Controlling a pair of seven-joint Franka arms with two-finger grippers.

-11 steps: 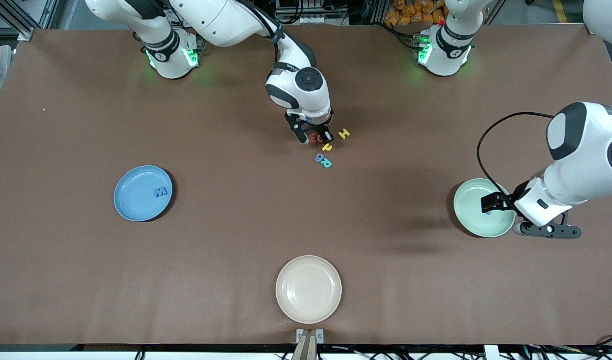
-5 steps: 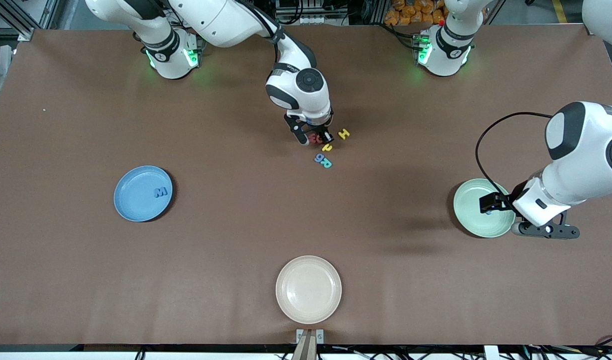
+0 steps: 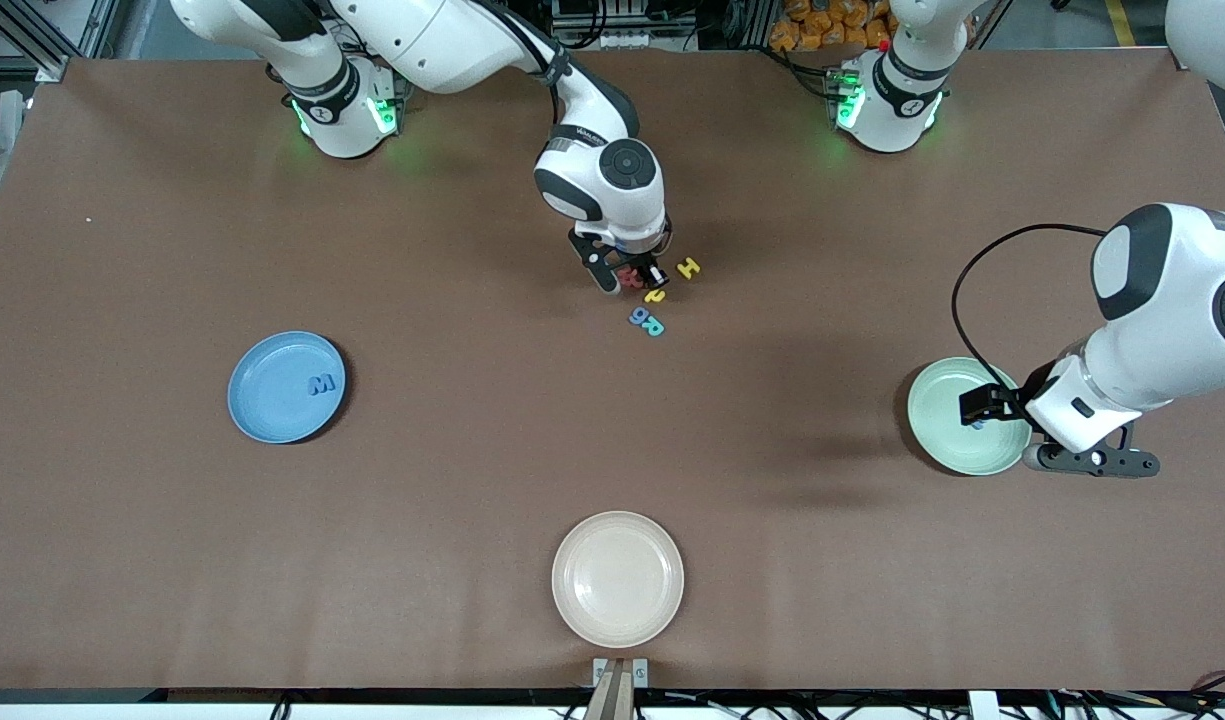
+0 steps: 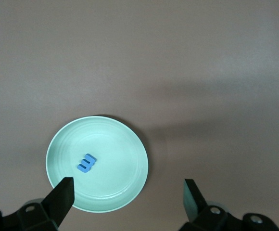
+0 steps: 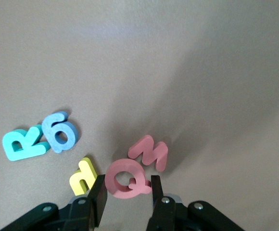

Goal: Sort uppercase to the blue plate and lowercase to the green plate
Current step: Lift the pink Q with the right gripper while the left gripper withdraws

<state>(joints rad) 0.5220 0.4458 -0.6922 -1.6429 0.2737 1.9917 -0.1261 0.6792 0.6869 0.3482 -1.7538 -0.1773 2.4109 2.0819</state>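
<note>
My right gripper (image 5: 128, 181) is shut on the red Q (image 5: 114, 180) in the cluster of letters mid-table (image 3: 629, 276). Touching the Q lies the red lowercase w/m (image 5: 151, 153). A yellow lowercase letter (image 5: 83, 177), a blue lowercase letter (image 5: 60, 131) and the teal R (image 5: 24, 143) lie close by. The yellow H (image 3: 688, 267) sits just beside the gripper. The blue plate (image 3: 267, 405) holds a blue M (image 3: 321, 383). My left gripper (image 4: 127, 187) hangs open above the rim of the green plate (image 4: 115, 144), which holds one blue lowercase letter (image 4: 86, 162).
A cream plate (image 3: 617, 578) lies near the table's front edge, nearer the camera than the letter cluster. Bare brown table separates the three plates and the letters.
The right gripper, still shut on the red Q, has risen slightly. The left arm has hardly shifted.
</note>
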